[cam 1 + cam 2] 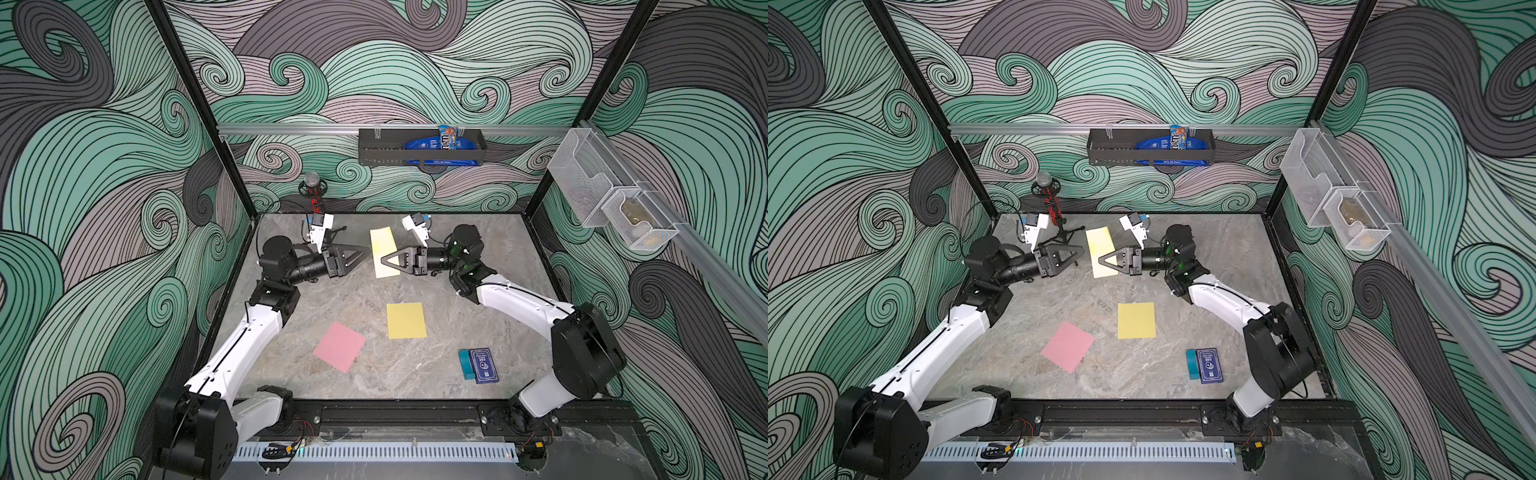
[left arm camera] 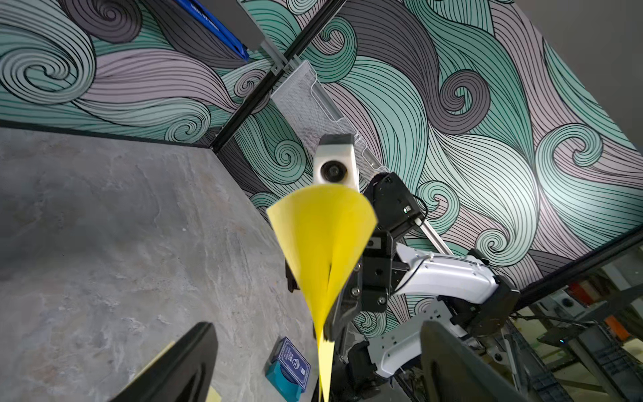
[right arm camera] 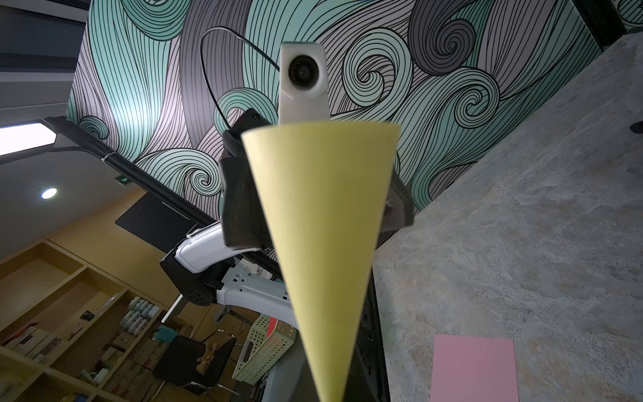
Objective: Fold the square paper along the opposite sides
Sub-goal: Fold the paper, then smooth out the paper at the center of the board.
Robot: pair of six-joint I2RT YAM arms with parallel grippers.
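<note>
Three walls papered in green, grey and mauve swirls close in a grey marbled table, with black frame posts at the far corners and a rail along the back.

On the right wall hang clear mesh bins. On the back rail hangs a black basket with blue packets in it. A yellow sheet lies flat mid-table, and a pink sheet lies nearer the left arm, apart from it. A blue card box sits near the front right. A small microphone stands at the far left, behind the left wrist.

The pale yellow paper is at the far centre, showing in both top views as a narrow strip with its length running away from the robot. The right gripper is clamped on it from the right, and its black finger covers part of the strip's middle. In the right wrist view the paper fans outward from the closed jaws. The left gripper is just beside the strip's left edge, not touching. Its fingers stand wide apart in the left wrist view, with the paper ahead of them.
</note>
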